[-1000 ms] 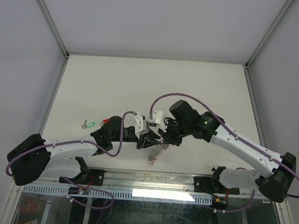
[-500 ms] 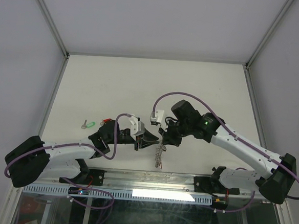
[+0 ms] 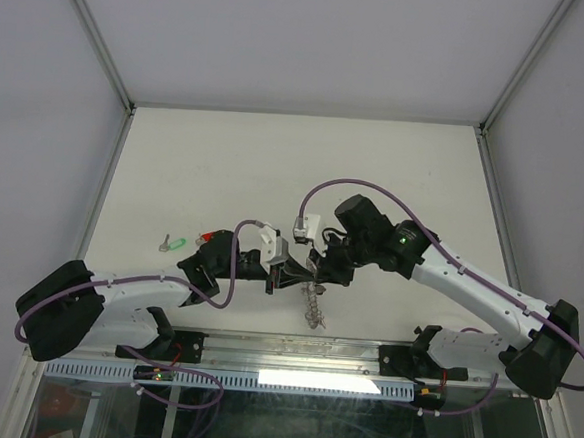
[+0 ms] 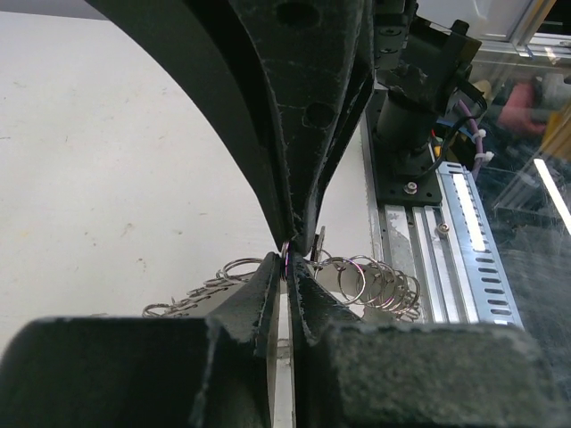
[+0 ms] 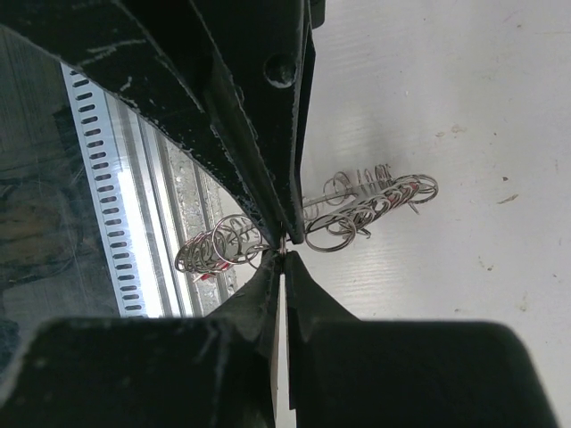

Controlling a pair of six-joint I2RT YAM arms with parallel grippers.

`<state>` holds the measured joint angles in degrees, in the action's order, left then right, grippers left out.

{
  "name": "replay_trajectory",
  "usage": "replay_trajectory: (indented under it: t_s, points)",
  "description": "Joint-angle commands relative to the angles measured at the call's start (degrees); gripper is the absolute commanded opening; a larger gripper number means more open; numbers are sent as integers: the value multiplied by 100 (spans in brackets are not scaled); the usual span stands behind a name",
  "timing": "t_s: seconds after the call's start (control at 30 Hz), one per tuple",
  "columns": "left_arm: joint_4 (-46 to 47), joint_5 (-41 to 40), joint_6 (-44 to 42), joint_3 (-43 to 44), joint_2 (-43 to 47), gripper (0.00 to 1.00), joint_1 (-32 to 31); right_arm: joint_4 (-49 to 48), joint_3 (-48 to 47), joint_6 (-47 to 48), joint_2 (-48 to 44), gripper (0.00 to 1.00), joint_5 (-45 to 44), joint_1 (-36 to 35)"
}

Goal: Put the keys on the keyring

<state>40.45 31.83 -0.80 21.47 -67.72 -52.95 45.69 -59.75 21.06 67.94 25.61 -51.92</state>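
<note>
White tabletop, pale walls on three sides, metal rail along the near edge.

Obs: both arms meet low over the front centre. The left gripper point(image 4: 285, 265) is clenched, its tips pinching one thin wire of the keyring point(image 3: 312, 306). The right gripper point(image 5: 284, 256) is clamped on the same spot from the opposite side, tip to tip with mine. From the pinch, the keyring fans out as a bunch of small linked wire loops toward the rail. I cannot tell whether its far end rests on the tabletop.

Keys: a green-headed key point(image 3: 175, 242) and a red-headed key point(image 3: 206, 237) lie flat on the tabletop to the left, just beside each other, near my left forearm and well apart from the keyring.

Handling (judgement):
- Keyring: light, hard, springy steel. The wire is slick and thin, so any grip is narrow and it could twist out. The loose loops will flop and swing when moved.
- Keys: very light, stiff and flat against the surface, hard to get under. Best hold is probably across the plastic head, which should give better purchase than the bare blade.
</note>
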Motion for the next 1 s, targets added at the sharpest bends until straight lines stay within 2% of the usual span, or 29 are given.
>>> replay_trajectory:
  t_s: [0.0, 0.23, 0.43, 0.47, 0.57, 0.67, 0.73, 0.97]
  points:
    - [50, 264, -104, 299, -102, 2, -51, -469, -64, -42, -94, 0, 223, 24]
    - [-75, 595, -82, 375, -209, 1, -49, -654, 39, -113, -179, 0, 259, 79]
    - [-153, 539, -65, 291, -157, 0, -49, -927, 196, -193, -318, 0, 448, 213]
    - [-171, 477, -61, 269, -134, 0, -50, -985, 231, -198, -350, 2, 475, 236]
    - [92, 198, 43, 47, -31, 0, -49, -1290, 421, -259, -563, 19, 494, 327]
    - [399, -15, 194, -183, 69, 0, -50, -1699, 777, -356, -883, 30, 519, 481]
    - [685, -118, 321, -382, 89, 0, -49, -2079, 1095, -423, -1146, 32, 507, 574]
    - [2187, -453, 974, -1163, 83, 0, -5, -3882, 2249, -819, -1975, 32, 345, 865]
